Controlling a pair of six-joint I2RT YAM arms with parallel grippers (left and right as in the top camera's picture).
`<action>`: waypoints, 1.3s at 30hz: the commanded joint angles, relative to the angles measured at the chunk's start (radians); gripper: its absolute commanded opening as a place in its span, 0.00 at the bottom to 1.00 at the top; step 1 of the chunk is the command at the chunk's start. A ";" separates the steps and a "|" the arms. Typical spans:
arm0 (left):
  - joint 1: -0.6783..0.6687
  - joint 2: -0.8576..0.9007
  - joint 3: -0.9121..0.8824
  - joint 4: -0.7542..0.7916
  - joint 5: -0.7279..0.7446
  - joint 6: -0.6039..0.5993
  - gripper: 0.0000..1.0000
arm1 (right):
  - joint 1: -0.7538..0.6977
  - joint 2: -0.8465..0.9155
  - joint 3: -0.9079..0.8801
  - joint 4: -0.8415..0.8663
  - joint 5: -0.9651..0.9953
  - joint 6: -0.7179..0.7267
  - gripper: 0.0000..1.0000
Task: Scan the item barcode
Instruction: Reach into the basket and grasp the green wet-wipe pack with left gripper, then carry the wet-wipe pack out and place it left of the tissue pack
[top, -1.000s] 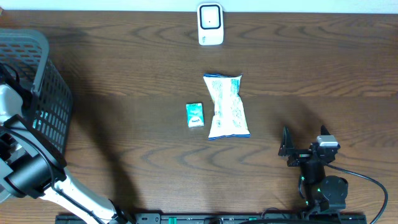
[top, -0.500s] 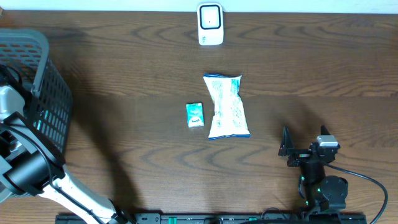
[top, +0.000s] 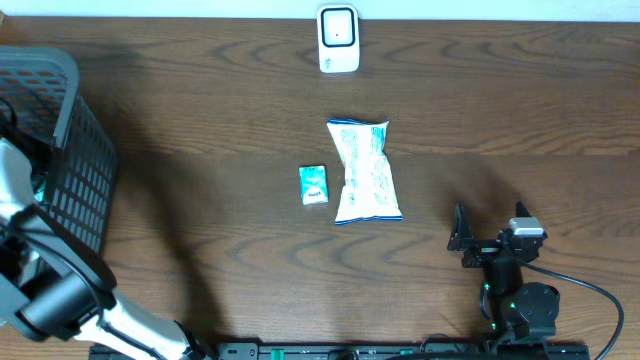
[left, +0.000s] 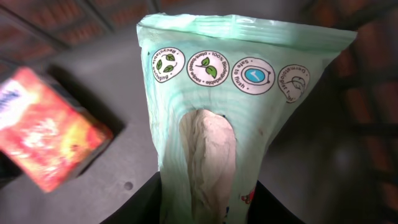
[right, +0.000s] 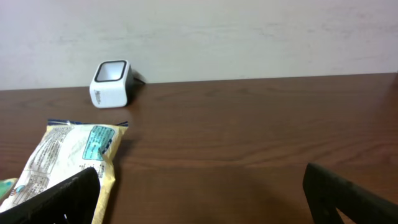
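**Pouch pinched inside the basket, scanner at the far edge**

A dark wooden table (top: 200, 110) is seen from overhead. At its left edge a grey mesh basket (top: 75, 120) is set, and the left arm is bent down into it, so that the left claw is hidden from overhead. A white and blue bag (top: 365, 172) is laid flat near the middle of the table. Inside the basket, in the left wrist view, a pale green pouch (left: 230, 106) is shown close to the camera, with a row of four round printed marks across its top. Its lower end is pinched between the dark fingers of the left claw (left: 214, 208), one pressed against each side. The right claw (top: 489, 212) is held over the near right part of the table, well apart from the bag, with its fingers spread wide. A red and orange box (left: 46, 140) is seen tilted on the dark basket floor, left of the pouch. A white scanner (top: 338, 38) is stood at the far edge, beyond the bag. A small green pack (top: 314, 185) is laid just beside the bag's left side
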 joint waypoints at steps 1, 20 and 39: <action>0.003 -0.072 0.001 0.000 -0.006 -0.003 0.36 | 0.010 -0.003 -0.002 -0.004 -0.001 -0.011 0.99; -0.113 -0.792 0.002 0.003 0.525 -0.108 0.36 | 0.010 -0.003 -0.002 -0.004 -0.001 -0.011 0.99; -0.864 -0.216 -0.188 -0.331 0.353 0.017 0.36 | 0.010 -0.003 -0.002 -0.004 -0.001 -0.011 0.99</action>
